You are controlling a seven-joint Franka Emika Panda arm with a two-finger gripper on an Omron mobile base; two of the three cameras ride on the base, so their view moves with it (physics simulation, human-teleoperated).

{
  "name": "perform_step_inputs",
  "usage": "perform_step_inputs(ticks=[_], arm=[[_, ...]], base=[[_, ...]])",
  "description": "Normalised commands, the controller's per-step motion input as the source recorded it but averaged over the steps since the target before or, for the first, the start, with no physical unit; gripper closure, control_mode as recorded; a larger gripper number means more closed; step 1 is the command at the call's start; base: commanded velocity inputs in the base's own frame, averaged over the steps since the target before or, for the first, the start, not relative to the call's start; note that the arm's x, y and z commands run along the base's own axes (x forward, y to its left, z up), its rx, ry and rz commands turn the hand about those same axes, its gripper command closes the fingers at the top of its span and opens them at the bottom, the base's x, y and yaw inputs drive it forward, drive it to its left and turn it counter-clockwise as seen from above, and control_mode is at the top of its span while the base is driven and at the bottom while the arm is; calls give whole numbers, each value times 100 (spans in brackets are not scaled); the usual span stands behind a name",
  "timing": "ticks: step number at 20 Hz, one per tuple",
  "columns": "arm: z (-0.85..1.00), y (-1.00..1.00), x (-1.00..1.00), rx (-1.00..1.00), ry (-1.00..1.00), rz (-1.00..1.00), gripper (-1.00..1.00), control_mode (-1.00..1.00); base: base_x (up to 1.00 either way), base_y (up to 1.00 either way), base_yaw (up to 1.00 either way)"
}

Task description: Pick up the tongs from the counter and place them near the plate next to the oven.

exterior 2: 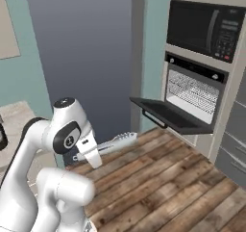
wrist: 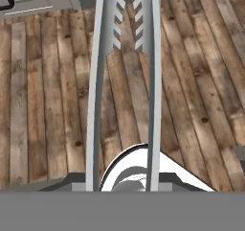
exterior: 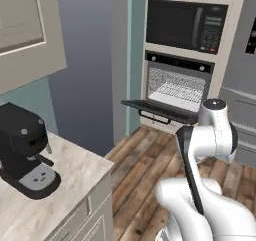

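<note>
The jaws are closed on the tongs [wrist: 125,81], which are held clear of any surface. In the hand view the two silver-grey arms of the tongs are seen running straight out from the jaws, side by side with a narrow gap between them, their toothed tips at the far end. In the right base view the tongs [exterior 2: 113,142] are seen sticking out level from the white hand, pointing away from the arm; one of the gripper's own fingers is seen there just below the hand.

Below the jaws only the wooden plank floor [wrist: 52,105] is found. Beyond the tongs' tips a built-in wall oven [exterior 2: 192,97] is seen with its dark door [exterior 2: 168,115] let down flat, wire racks visible inside. Above it a black microwave [exterior 2: 204,28] is set; its keypad is too small to be read.

Behind and to the arm's left, a black coffee machine [exterior: 25,152] is stood on a marble-look counter [exterior: 65,185]. No lettering can be read anywhere.
</note>
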Motion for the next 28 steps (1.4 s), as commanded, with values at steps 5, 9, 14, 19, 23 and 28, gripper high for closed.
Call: perform_step_inputs(ticks=[5,9,14,19,23,28], arm=[[0,0,0,0,0,0,100,100],[0,0,0,0,0,0,100,100],[0,0,0,0,0,0,100,100],[0,0,0,0,0,0,100,100],[0,0,0,0,0,0,100,100],[0,0,0,0,0,0,100,100]], base=[[65,-60,-33],[54,-58,-39],[34,-68,-37],[26,-65,-32],[21,-80,-21],[27,-89,-17]])
